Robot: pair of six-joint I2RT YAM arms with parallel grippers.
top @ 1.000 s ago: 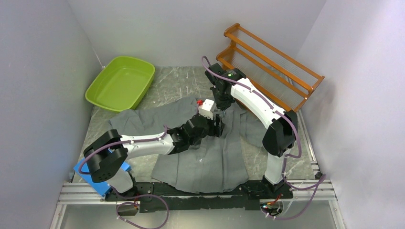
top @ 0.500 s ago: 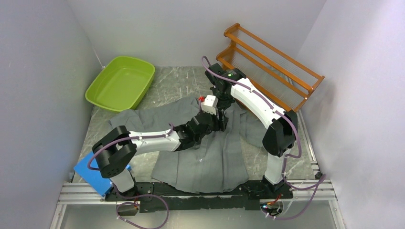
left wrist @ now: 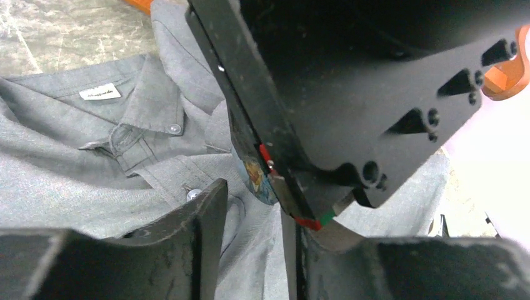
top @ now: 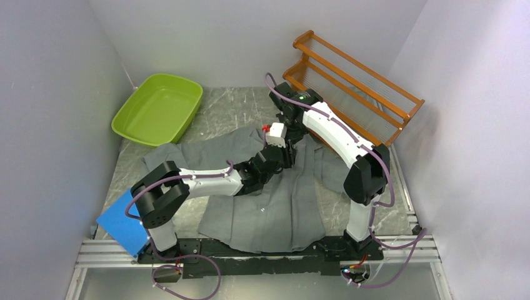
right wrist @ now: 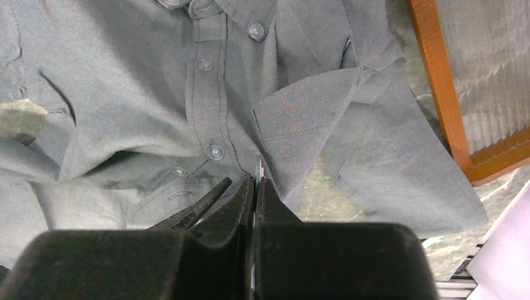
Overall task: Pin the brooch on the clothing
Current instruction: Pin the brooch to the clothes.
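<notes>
Two grippers are hanging close together over the placket of the large dark-grey short-sleeved button-up shirt (left wrist: 75,162), which is lying spread on the grey marbled table (top: 231,106). The right gripper (right wrist: 255,181) is pinching tight on the small oval brooch with a painted face (left wrist: 255,177), holding it on edge close over the cloth, beside a pale button (left wrist: 194,195) below the collar (left wrist: 150,94). The left gripper (left wrist: 250,219) is standing half-wide, with the brooch's edge and cloth showing between its two black fingers (left wrist: 194,225). So the brooch is lying straight ahead of and slightly above the left jaws, its long axis running down the right fingers towards the shirt; the right arm is carrying it, the left looks placed to take the brooch from it
</notes>
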